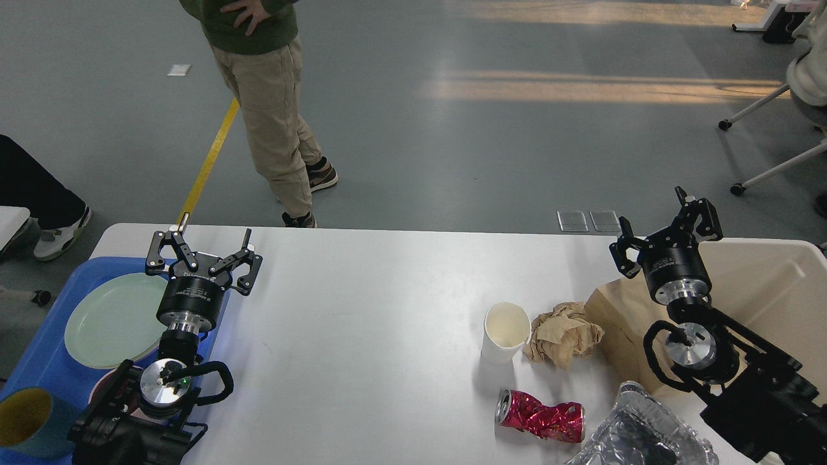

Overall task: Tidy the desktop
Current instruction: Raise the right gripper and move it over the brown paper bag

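Observation:
The white desktop (375,323) fills the lower view. On its right part stand a white paper cup (505,330), a crumpled brown paper ball (565,334), a crushed red can (541,416), a brown paper bag (630,326) and a crumpled foil tray (636,436). My left gripper (201,248) is open and empty over the blue tray's right edge. My right gripper (665,231) is open and empty, raised above the paper bag, next to the beige bin (769,290).
A blue tray (52,349) at the left holds a pale green plate (113,320), a yellow-lined cup (26,420) and a pink bowl partly hidden by my arm. A person (271,110) stands beyond the far edge. Chair legs (769,174) are at the far right.

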